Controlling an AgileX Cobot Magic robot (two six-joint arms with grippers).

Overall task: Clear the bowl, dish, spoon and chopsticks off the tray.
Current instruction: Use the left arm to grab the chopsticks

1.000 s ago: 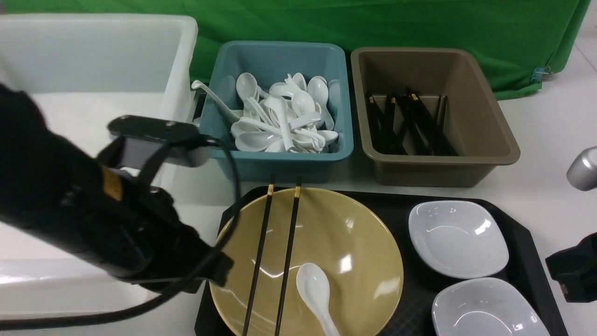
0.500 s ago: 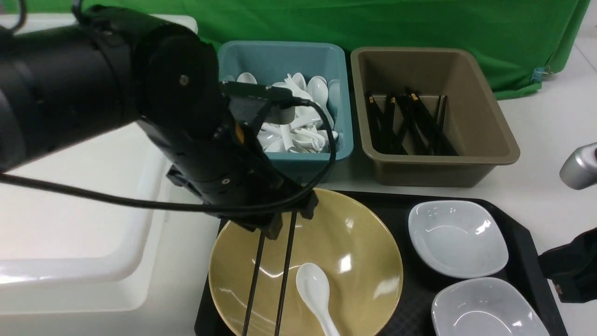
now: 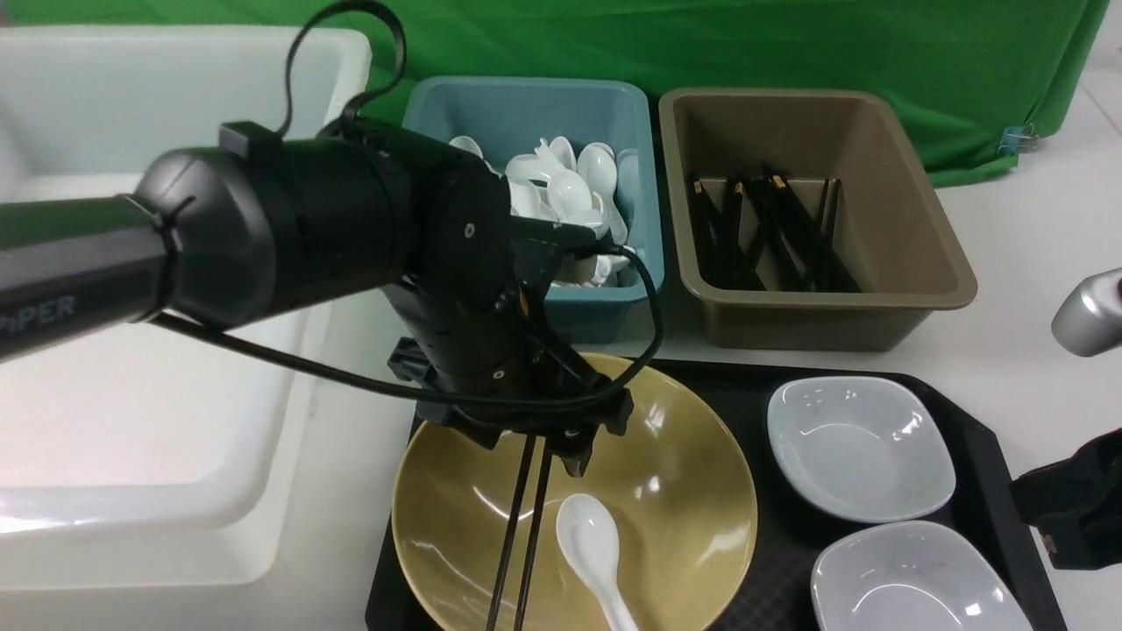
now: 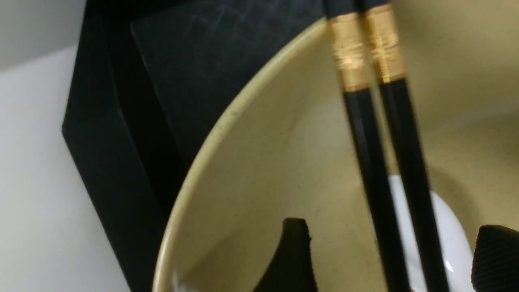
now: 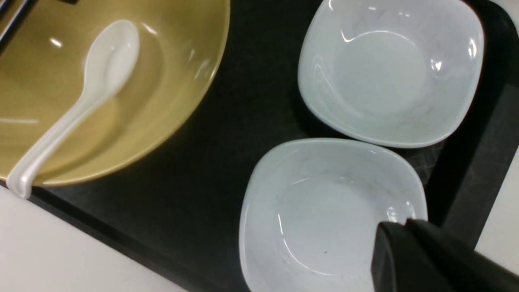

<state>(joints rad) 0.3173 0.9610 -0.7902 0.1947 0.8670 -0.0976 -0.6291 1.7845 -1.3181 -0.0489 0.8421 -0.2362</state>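
The mustard-yellow bowl (image 3: 692,491) (image 4: 284,162) (image 5: 174,81) sits on the left of the black tray (image 3: 990,456) (image 5: 243,121). In it lie the white spoon (image 3: 592,548) (image 5: 89,89) and, side by side, the black gold-banded chopsticks (image 3: 517,543) (image 4: 377,162). My left gripper (image 3: 530,443) (image 4: 393,259) hangs open over the bowl's far side; its fingers straddle the chopsticks without touching them. Two white squarish dishes (image 3: 859,447) (image 3: 912,583) fill the tray's right half. My right gripper (image 5: 391,225) is shut and empty, over the nearer dish's (image 5: 328,211) outer edge.
Behind the tray stand a teal bin (image 3: 526,105) full of white spoons and a brown bin (image 3: 877,175) holding black chopsticks. A large white tub (image 3: 175,105) fills the left side. A silver object (image 3: 1091,311) shows at the right edge.
My left arm swung in from the left to the bowl's far rim and its jaws opened. The two chopsticks now lie closer together and more slanted. The right gripper barely moved.
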